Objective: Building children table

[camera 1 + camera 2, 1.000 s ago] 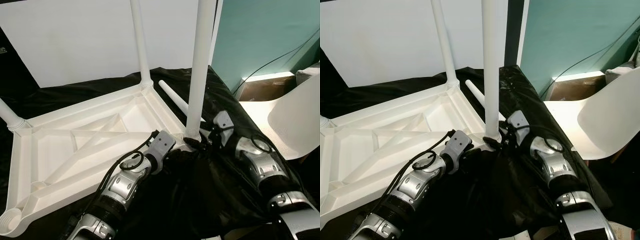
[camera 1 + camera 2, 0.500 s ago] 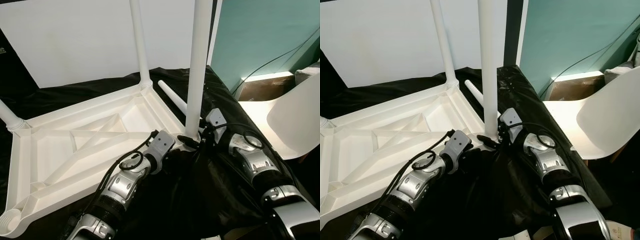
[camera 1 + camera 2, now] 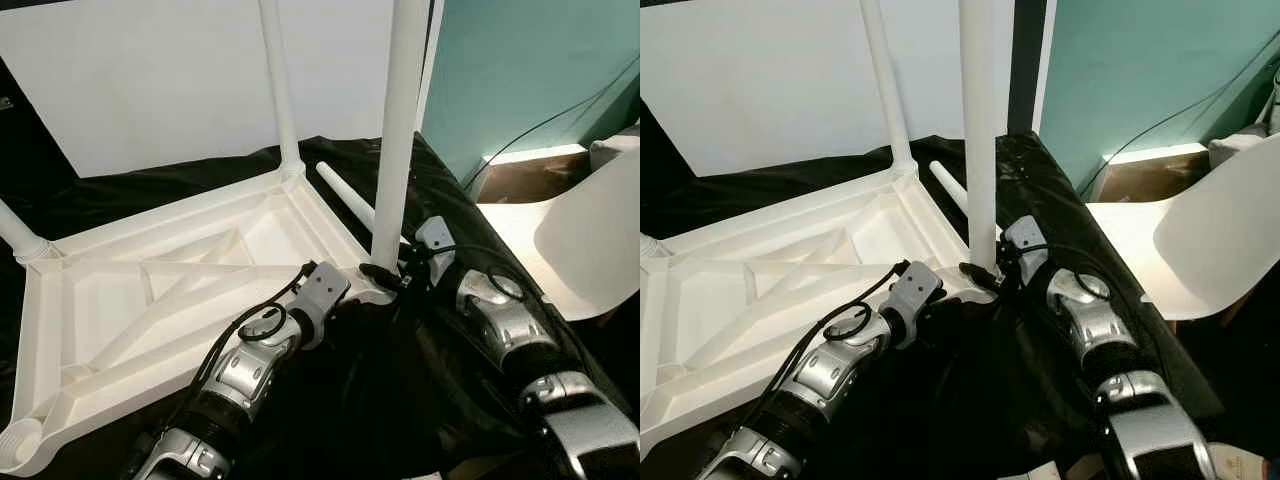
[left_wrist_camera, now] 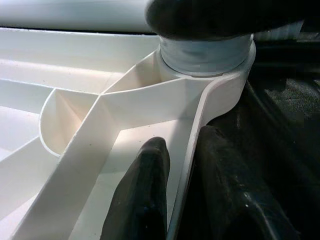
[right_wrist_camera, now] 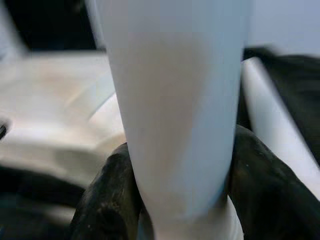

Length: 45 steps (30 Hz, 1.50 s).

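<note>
A white children's table (image 3: 200,250) lies upside down on a black cloth. Two legs stand upright in their corner sockets at the far corner (image 3: 278,90) and at the left (image 3: 18,232). A third leg (image 3: 397,130) stands in the near right corner socket, with my right gripper (image 3: 386,272) shut around its base (image 5: 182,165). My left gripper (image 4: 185,145) is shut on the table's rim (image 4: 192,150) just below that socket, one finger (image 4: 150,170) inside the frame and the other outside. A loose leg (image 3: 346,196) lies on the cloth behind. The near left socket (image 3: 20,445) holds nothing.
A white chair (image 3: 590,240) stands close on the right beside my right arm. A brown box (image 3: 530,175) and a cable lie against the teal wall. A large white board (image 3: 150,70) leans behind the table. Black cloth (image 3: 400,400) covers the work surface.
My right arm has shifted left, closer around the leg's base, and the leg's top has swayed a little. The left arm and the table have stayed put.
</note>
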Motion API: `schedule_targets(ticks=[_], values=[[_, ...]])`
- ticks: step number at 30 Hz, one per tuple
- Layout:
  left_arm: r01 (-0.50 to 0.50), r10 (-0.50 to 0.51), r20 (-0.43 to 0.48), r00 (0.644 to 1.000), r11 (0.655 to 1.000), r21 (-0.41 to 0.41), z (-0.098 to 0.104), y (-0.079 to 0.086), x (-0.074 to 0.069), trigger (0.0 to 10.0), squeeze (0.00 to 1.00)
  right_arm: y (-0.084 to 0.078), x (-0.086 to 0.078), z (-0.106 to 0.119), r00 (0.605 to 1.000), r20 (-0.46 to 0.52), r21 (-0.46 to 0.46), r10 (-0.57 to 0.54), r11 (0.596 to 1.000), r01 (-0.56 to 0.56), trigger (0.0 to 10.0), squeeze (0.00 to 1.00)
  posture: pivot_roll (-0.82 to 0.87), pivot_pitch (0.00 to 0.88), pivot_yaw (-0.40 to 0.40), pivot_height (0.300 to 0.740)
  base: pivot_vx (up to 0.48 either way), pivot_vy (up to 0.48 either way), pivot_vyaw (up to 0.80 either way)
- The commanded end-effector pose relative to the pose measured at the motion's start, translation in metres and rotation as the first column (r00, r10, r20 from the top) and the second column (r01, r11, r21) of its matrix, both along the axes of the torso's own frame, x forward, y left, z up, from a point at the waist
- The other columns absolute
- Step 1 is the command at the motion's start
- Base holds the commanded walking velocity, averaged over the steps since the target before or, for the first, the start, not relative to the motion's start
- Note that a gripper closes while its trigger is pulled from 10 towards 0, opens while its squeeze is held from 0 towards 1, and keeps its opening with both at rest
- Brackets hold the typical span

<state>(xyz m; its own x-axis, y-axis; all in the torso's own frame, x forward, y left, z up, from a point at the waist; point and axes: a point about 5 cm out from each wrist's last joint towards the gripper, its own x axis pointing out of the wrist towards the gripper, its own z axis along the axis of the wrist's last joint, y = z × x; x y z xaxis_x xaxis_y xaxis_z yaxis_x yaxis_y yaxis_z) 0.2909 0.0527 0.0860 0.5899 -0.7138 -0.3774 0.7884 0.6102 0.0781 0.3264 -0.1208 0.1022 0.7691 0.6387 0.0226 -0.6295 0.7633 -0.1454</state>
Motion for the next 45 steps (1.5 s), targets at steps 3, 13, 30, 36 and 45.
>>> schedule_targets(ticks=[3, 13, 30, 36, 45], values=[[0.092, -0.078, -0.190, 0.979, 0.993, 0.069, -0.038, 0.001, -0.020, 10.0, 0.00, 0.029, -0.014, -0.017, 0.996, -0.012, 0.069, -0.093, 0.993, 0.094, 0.0, 0.00, 0.01, 0.000, 0.038, 0.740, 0.000, 0.000, 0.00], [0.094, -0.081, -0.175, 0.981, 0.994, 0.065, -0.033, -0.003, -0.015, 10.0, 0.00, 0.047, -0.006, -0.006, 0.980, -0.041, 0.150, -0.195, 0.968, 0.199, 10.0, 0.04, 0.01, 0.000, 0.042, 0.740, 0.000, 0.000, 0.00], [0.089, -0.077, -0.183, 0.980, 0.995, 0.055, -0.036, -0.003, -0.018, 10.0, 0.00, -0.011, 0.015, 0.019, 0.988, -0.041, -0.144, 0.149, 0.978, -0.153, 10.0, 0.00, 0.01, 0.000, 0.030, 0.740, 0.000, 0.000, 0.00], [0.077, -0.067, -0.183, 0.981, 0.996, 0.050, -0.036, -0.003, -0.018, 10.0, 0.00, -0.023, 0.017, 0.017, 0.966, -0.125, -0.221, 0.224, 0.943, -0.248, 4.4, 0.00, 0.02, 0.000, 0.015, 0.740, 0.000, 0.000, 0.00], [0.055, -0.046, -0.188, 0.981, 0.997, 0.046, -0.038, -0.001, -0.021, 10.0, 0.00, -0.019, 0.013, 0.012, 0.963, -0.134, -0.166, 0.235, 0.952, -0.256, 0.0, 0.00, 0.05, 0.000, 0.002, 0.740, 0.000, 0.000, 0.00]])
